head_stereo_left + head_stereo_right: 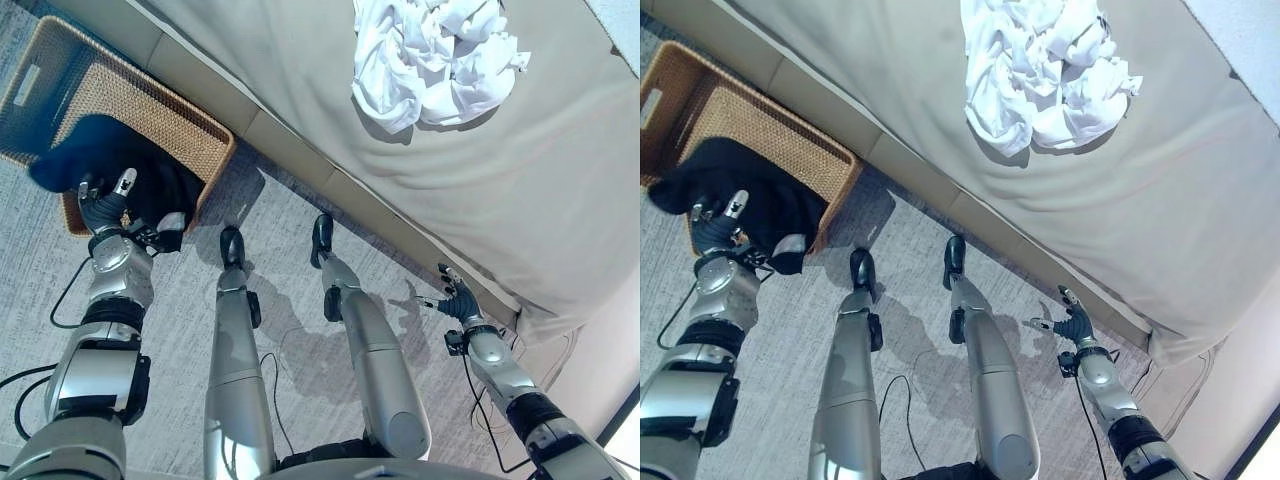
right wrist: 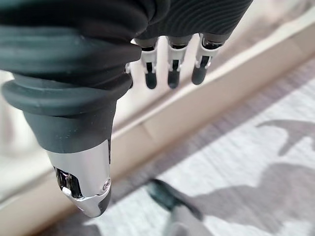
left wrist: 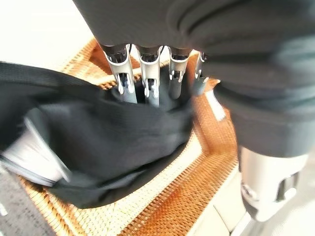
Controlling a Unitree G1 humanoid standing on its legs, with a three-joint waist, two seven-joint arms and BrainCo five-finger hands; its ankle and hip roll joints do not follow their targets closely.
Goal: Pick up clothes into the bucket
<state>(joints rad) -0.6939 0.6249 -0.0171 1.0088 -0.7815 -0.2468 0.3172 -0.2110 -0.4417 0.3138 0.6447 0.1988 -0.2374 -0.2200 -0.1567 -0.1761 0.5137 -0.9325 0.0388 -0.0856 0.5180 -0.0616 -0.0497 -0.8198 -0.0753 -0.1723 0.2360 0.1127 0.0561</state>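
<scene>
While the left hand (image 1: 105,208) lets go of it, black garment (image 1: 110,160) drapes lengthwise across the basket (image 1: 120,100) rim.

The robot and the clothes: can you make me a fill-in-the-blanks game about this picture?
1. The left hand releases a ____ garment.
2. That garment hangs over a woven ____ on the floor.
3. White clothes lie in a crumpled pile on the ____.
4. The right hand holds ____.

Missing words: dark; basket; bed; nothing
</scene>
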